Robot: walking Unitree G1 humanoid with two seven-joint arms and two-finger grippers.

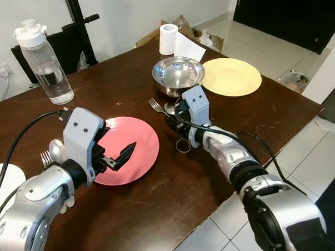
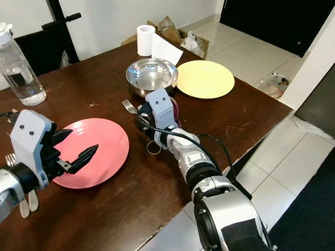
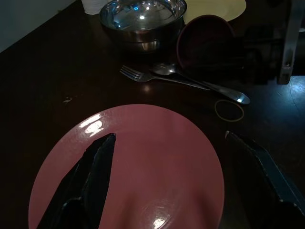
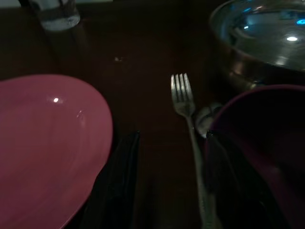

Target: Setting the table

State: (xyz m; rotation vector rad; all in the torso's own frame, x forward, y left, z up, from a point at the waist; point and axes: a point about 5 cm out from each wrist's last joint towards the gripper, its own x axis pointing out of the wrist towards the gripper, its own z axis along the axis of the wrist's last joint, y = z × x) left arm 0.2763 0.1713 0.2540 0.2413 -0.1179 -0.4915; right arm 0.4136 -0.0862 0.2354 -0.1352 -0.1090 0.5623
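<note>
The right gripper (image 4: 164, 191), its two black fingers spread apart, sits low over the table with the handles of a silver fork (image 4: 183, 98) and a silver spoon (image 3: 200, 81) running between them; nothing is clasped yet. A dark maroon cup (image 4: 267, 143) lies on its side just beside one finger, and a thin rubber ring (image 1: 183, 146) lies on the wood close by. The left gripper (image 1: 120, 155) hovers, fingers also parted and empty, above a round pink plate (image 1: 135, 139) near the table's front edge.

Judging from this, the next move is to close on the cutlery, and the crowding is the risk: fork and spoon lie touching, so the fingers may pinch both or nudge one aside, and the outer finger could knock the cup against the shiny steel bowl (image 1: 178, 73) just behind it.

Farther along the dark brown wooden table (image 1: 132, 216), a pale yellow plate (image 1: 231, 76) rests toward the right edge beside the bowl, a roll of white paper (image 1: 168, 39) stands at the far edge, and a clear plastic water bottle with a white cap (image 1: 44, 64) stands toward the far left corner. A second fork and spoon (image 1: 51, 153) lie near the left edge, next to a white plate (image 1: 4, 178). White walls, pale floor tiles, a cardboard box and a dark doorway surround the table.
</note>
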